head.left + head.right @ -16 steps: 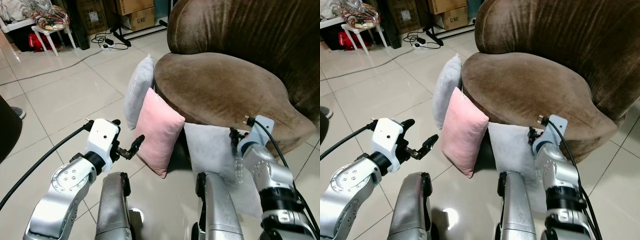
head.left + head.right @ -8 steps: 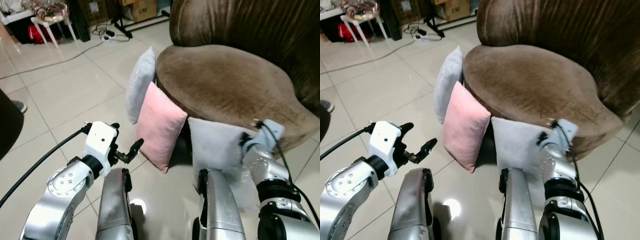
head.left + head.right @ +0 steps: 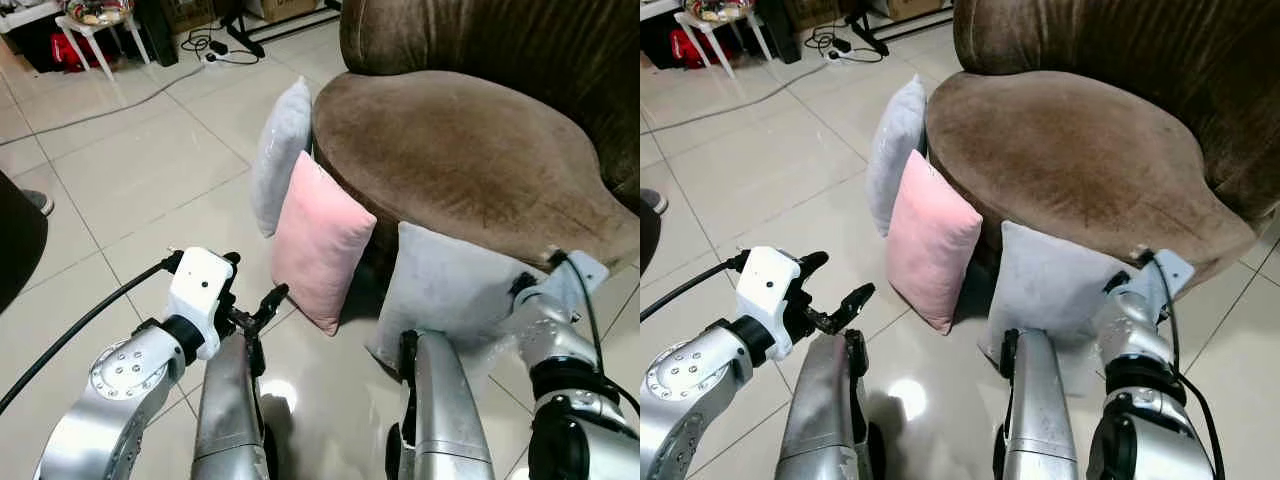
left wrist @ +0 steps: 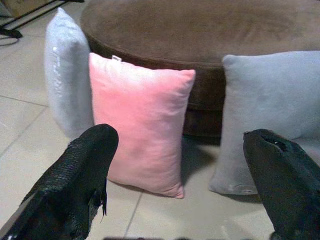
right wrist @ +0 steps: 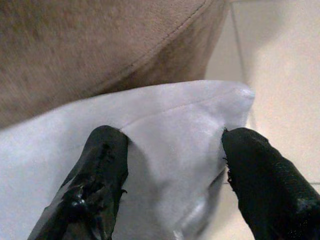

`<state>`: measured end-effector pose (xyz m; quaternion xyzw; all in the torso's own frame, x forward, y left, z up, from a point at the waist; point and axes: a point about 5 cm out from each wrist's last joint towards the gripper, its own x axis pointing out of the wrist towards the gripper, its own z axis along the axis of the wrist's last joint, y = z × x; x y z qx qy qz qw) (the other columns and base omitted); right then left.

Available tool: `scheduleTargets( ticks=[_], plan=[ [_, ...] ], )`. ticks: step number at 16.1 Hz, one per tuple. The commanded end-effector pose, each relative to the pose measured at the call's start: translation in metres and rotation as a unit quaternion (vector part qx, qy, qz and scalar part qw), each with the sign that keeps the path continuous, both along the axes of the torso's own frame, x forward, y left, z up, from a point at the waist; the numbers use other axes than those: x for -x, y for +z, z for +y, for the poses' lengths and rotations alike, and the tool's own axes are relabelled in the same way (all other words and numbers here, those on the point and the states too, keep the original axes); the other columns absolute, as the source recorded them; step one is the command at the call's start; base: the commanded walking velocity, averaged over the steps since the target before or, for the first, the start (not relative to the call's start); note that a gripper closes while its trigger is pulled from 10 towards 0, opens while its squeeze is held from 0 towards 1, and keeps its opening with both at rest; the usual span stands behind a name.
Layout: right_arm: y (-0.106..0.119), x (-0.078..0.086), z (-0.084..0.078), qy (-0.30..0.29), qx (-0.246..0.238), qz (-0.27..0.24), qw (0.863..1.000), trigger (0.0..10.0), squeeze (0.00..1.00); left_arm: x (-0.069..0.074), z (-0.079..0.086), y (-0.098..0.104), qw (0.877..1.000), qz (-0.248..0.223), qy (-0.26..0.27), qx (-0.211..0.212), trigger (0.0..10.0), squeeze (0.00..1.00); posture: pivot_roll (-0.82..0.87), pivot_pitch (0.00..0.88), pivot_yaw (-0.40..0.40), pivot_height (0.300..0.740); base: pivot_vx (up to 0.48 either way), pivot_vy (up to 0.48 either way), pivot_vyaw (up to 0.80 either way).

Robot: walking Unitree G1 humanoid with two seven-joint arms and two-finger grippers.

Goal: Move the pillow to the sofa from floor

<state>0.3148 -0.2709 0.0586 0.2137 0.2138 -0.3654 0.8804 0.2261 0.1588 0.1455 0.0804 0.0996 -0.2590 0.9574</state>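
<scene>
Three pillows lean against the front of the brown sofa [image 3: 470, 150]: a grey one [image 3: 280, 150] at the left, a pink one [image 3: 320, 235] in the middle, and another grey pillow [image 3: 450, 290] at the right. My right gripper [image 5: 170, 135] is open and straddles the top right corner of that right grey pillow [image 5: 170, 110]. The fingers stand wide apart and do not pinch it. My left gripper [image 3: 255, 285] is open and hangs low over the tiles, a short way in front of the pink pillow [image 4: 142, 115], touching nothing.
My two silver legs [image 3: 230, 410] stand on glossy tiles just before the pillows. A white stool [image 3: 95, 25] and a power strip with cables [image 3: 215, 50] lie far back left. A shoe [image 3: 40, 200] and a dark object [image 3: 15, 250] sit at the left edge.
The camera has tipped down and closer. My right gripper has moved down and to the right onto the right grey pillow's top corner. The left gripper has hardly moved.
</scene>
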Motion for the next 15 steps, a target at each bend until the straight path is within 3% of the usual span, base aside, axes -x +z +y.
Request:
scheduleTargets(
  ticks=[1, 3, 6, 8, 9, 12, 13, 15],
  plan=[
    [-0.001, 0.001, -0.008, -0.023, -0.056, -0.029, 0.998, 10.0, 0.0, 0.002, 0.001, 0.002, 1.0, 0.006, -0.007, 0.004, 10.0, 1.0, 0.01, 0.125, 0.043, 0.467, 0.0, 0.0, 0.0],
    [-0.009, 0.008, -0.021, -0.066, -0.139, -0.055, 0.987, 10.0, 0.0, 0.004, 0.001, 0.002, 1.0, 0.011, -0.017, 0.009, 10.0, 1.0, 0.01, 0.126, 0.043, 0.467, 0.0, 0.0, 0.0],
    [-0.016, 0.016, -0.029, -0.095, -0.198, -0.086, 0.972, 10.0, 0.0, 0.003, 0.002, 0.004, 1.0, 0.011, -0.018, 0.013, 10.0, 1.0, 0.02, 0.122, 0.044, 0.467, 0.0, 0.0, 0.0],
    [-0.029, 0.019, -0.017, -0.048, -0.223, -0.065, 0.971, 10.0, 0.0, 0.003, 0.003, 0.004, 1.0, 0.014, -0.022, 0.015, 10.0, 1.0, 0.02, 0.119, 0.046, 0.467, 0.0, 0.0, 0.0],
    [-0.035, 0.017, -0.003, -0.024, -0.247, -0.067, 0.966, 10.0, 0.0, 0.003, 0.002, 0.005, 0.999, 0.015, -0.026, 0.016, 10.0, 1.0, 0.02, 0.117, 0.048, 0.467, 0.0, 0.0, 0.0],
    [-0.028, 0.003, 0.021, 0.032, -0.269, -0.11, 0.956, 10.0, 0.0, 0.003, 0.001, 0.005, 0.999, 0.015, -0.031, 0.016, 10.0, 1.0, 0.02, 0.108, 0.053, 0.467, 0.0, 0.0, 0.0],
    [-0.028, -0.002, 0.034, 0.074, -0.252, -0.109, 0.959, 0.0, 0.0, 0.001, 0.001, 0.005, 0.999, 0.015, -0.035, 0.014, 10.0, 1.0, 0.02, 0.106, 0.055, 0.467, 0.0, 0.0, 0.0],
    [-0.03, -0.002, 0.038, 0.078, -0.245, -0.101, 0.961, 0.0, 0.0, 0.001, 0.001, 0.005, 0.999, 0.015, -0.037, 0.013, 10.0, 1.0, 0.02, 0.102, 0.056, 0.467, 0.0, 0.0, 0.0]
  ],
)
